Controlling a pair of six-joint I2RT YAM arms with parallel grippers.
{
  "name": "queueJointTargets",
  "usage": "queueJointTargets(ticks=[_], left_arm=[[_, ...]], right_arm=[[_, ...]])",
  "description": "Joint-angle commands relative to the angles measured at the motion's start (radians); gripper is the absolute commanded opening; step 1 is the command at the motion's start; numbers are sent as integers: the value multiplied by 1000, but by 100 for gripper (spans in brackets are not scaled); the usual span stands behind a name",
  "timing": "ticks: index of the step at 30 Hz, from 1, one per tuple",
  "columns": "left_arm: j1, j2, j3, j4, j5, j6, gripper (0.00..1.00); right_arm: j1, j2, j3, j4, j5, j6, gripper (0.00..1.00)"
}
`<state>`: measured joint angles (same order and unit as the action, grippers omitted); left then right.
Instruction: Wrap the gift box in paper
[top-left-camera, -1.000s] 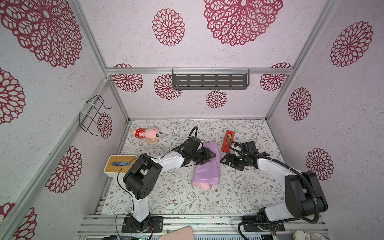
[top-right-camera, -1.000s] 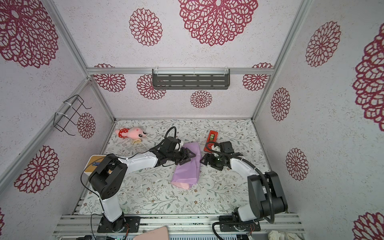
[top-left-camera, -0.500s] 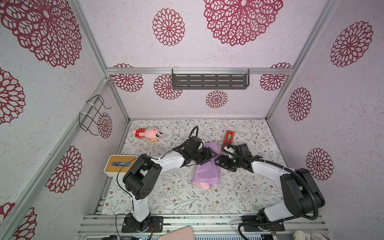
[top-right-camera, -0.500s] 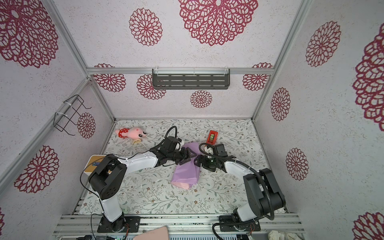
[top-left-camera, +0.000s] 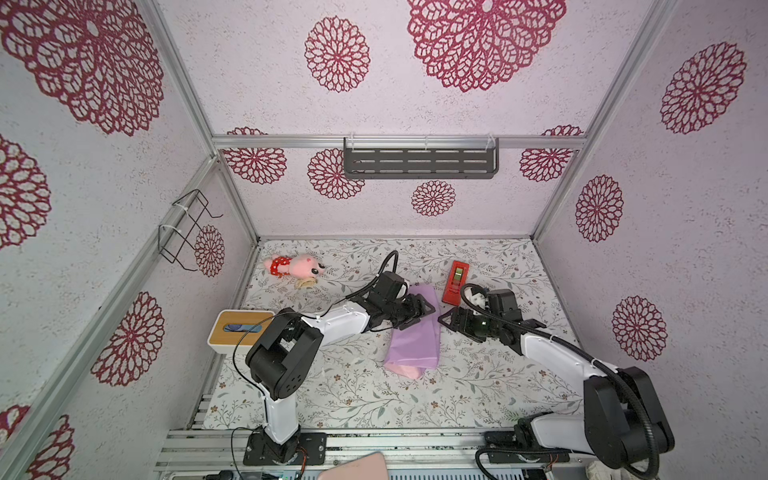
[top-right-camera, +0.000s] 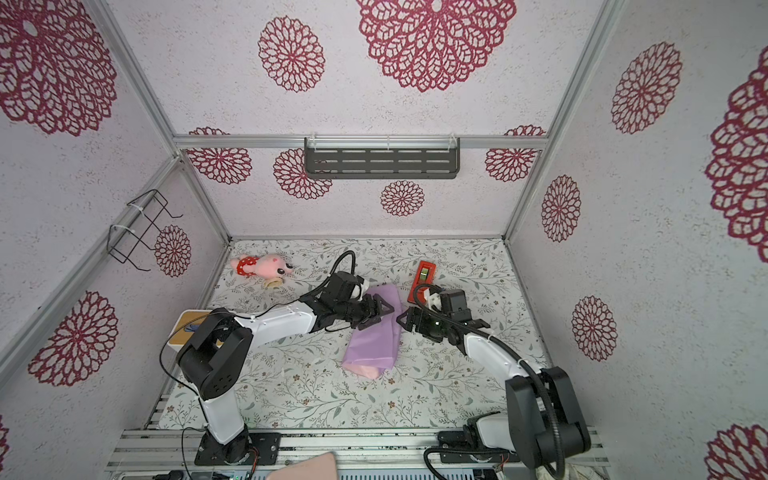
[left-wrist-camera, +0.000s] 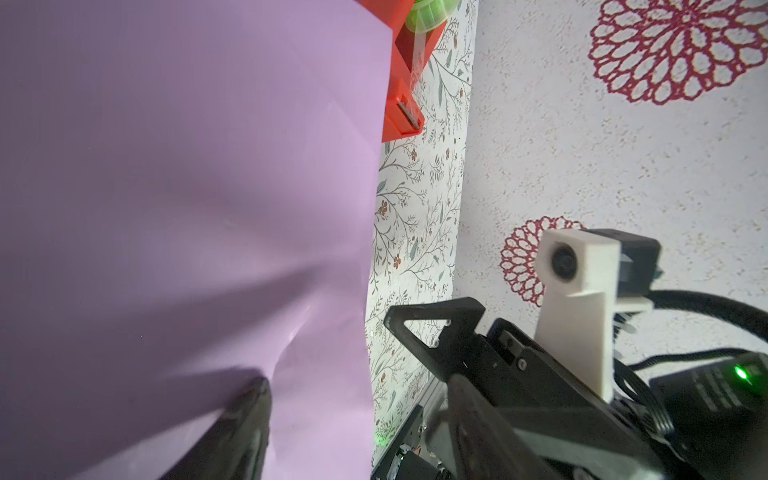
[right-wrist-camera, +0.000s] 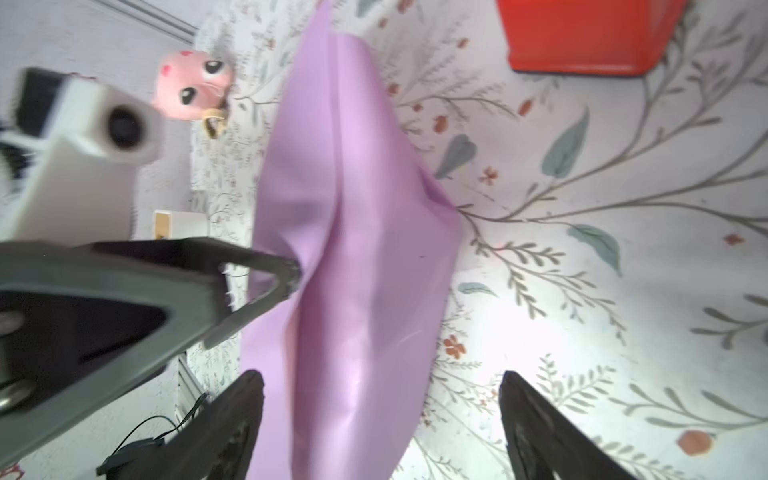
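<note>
The paper (top-left-camera: 413, 340) lies folded in a long lilac bundle mid-table, with its pink face showing at the near end; it appears in both top views (top-right-camera: 374, 340). The gift box is hidden. My left gripper (top-left-camera: 424, 309) is open over the bundle's far part. In the right wrist view one of its fingertips (right-wrist-camera: 286, 270) touches the paper (right-wrist-camera: 353, 249). My right gripper (top-left-camera: 445, 322) is open just right of the bundle. In its wrist view the right gripper (right-wrist-camera: 382, 415) straddles the paper's edge. In the left wrist view the left gripper (left-wrist-camera: 357, 403) is over lilac paper (left-wrist-camera: 187, 208).
A red tape dispenser (top-left-camera: 455, 276) lies behind the right gripper. A pink plush toy (top-left-camera: 295, 266) sits at the far left. A white tissue box with a wooden top (top-left-camera: 239, 328) stands by the left wall. A dark shelf (top-left-camera: 419, 162) hangs on the back wall, and a wire rack (top-left-camera: 187, 228) on the left wall.
The right gripper has stayed by the paper's right edge. The left gripper has stayed over the paper, its jaws a little wider.
</note>
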<state>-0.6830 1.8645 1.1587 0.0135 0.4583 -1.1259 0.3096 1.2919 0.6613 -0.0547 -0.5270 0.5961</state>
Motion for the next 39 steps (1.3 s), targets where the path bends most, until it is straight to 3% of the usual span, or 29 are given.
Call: queueJointTargets(ticks=[1, 9, 19, 24, 29, 33, 39], left_arm=[[2, 32, -27, -135, -49, 8, 71], [2, 32, -22, -144, -52, 13, 71], [15, 10, 41, -171, -35, 44, 73], [50, -72, 114, -202, -35, 124, 80], [143, -194, 10, -185, -74, 154, 86], [204, -136, 19, -242, 22, 185, 86], [188, -36, 86, -351, 55, 282, 86]], right_arm=[[48, -14, -31, 49, -8, 32, 90], [115, 71, -32, 138, 26, 79, 93], [95, 135, -147, 143, 70, 76, 89], [94, 121, -226, 186, 80, 99, 85], [94, 147, -231, 210, 64, 105, 83], [95, 158, -202, 183, 65, 87, 83], [95, 167, -182, 165, 67, 79, 82]])
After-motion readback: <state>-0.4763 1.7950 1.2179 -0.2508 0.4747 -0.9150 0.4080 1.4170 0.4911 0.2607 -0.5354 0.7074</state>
